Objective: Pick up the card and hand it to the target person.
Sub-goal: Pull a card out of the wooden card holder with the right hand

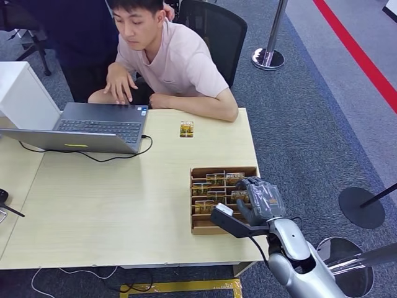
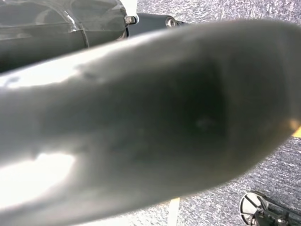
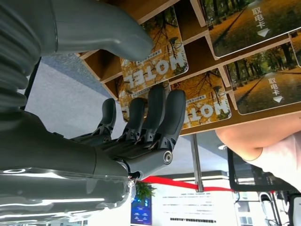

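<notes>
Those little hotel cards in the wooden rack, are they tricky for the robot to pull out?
Probably a bit. Each card looks thin, flat and glossy, so likely stiff, light and slippery. They lean in narrow slots of the wooden rack, leaving mostly an edge to pinch. The right hand has thick fingers for that.

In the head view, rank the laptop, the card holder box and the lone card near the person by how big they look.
1. laptop, largest.
2. card holder box, clearly smaller, partly covered by the right hand.
3. lone card, smallest by far. It lies farther from the camera than the box, but the gap is too wide to matter.
</notes>
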`<action>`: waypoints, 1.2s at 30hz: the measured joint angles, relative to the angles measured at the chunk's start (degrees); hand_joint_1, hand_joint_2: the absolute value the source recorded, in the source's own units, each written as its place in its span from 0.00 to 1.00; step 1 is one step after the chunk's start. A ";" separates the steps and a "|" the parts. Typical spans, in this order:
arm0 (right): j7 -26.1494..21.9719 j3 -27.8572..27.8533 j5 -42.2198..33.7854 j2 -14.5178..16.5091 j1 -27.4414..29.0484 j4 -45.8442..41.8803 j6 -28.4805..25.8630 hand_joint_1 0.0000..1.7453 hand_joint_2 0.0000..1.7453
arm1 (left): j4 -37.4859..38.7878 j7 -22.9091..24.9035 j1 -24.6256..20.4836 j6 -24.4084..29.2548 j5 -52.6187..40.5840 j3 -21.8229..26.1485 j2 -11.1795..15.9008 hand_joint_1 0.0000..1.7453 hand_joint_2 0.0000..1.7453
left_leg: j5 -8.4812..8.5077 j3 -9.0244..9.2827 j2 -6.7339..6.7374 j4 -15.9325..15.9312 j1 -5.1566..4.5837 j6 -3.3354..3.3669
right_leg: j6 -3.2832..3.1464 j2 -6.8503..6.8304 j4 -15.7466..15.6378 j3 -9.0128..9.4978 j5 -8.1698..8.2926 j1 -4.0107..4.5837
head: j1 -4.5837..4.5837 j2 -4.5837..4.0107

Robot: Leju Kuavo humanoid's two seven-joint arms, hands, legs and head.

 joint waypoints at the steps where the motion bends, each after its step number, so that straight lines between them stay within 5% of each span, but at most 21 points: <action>1: 0.00 0.01 0.00 0.00 0.00 0.01 0.00 0.52 1.00 | 0.00 0.00 0.00 0.00 0.01 0.00 0.00 0.00 0.00 | 0.00 0.00 0.00 0.00 0.00 0.00 | 0.00 0.00 0.00 0.00 0.00 0.00 | 0.00 0.00; 18: 0.09 0.64 0.16 0.00 -0.26 0.19 0.33 0.57 1.00 | 0.00 -0.16 0.00 0.15 0.47 0.07 0.02 0.00 0.00 | 0.00 0.00 0.00 0.00 0.00 0.00 | 0.00 0.00 0.00 0.00 0.00 0.00 | 0.00 0.00; 22: 0.09 0.66 0.17 0.00 -0.32 0.20 0.33 0.83 1.00 | 0.00 -0.45 0.00 -0.04 0.48 0.11 0.02 0.00 0.00 | 0.00 0.00 0.00 0.00 0.00 0.00 | 0.00 0.00 0.00 0.00 0.00 0.00 | 0.00 0.00; 30: 0.09 0.66 0.19 0.00 -0.43 0.20 0.33 0.85 1.00 | 0.00 -2.26 0.00 -1.08 0.72 0.45 0.10 0.00 0.00 | 0.00 0.01 0.00 0.00 0.00 0.00 | 0.00 0.00 0.00 0.00 0.00 0.00 | 0.00 -0.01; 34: 0.08 0.66 0.20 0.00 -0.45 0.20 0.33 0.87 1.00 | 0.00 -2.86 0.00 -1.10 0.75 0.48 0.11 0.00 1.00 | 0.00 0.01 0.00 0.00 0.00 0.00 | 0.00 0.00 0.00 0.00 0.00 0.00 | 0.00 0.00; 36: 0.07 0.66 0.20 0.00 -0.47 0.20 0.33 0.88 1.00 | 0.00 -3.08 0.01 -1.09 0.73 0.48 0.11 0.00 1.00 | 0.00 0.01 0.00 0.00 0.00 0.00 | 0.00 0.00 0.00 0.00 0.00 0.00 | 0.00 0.00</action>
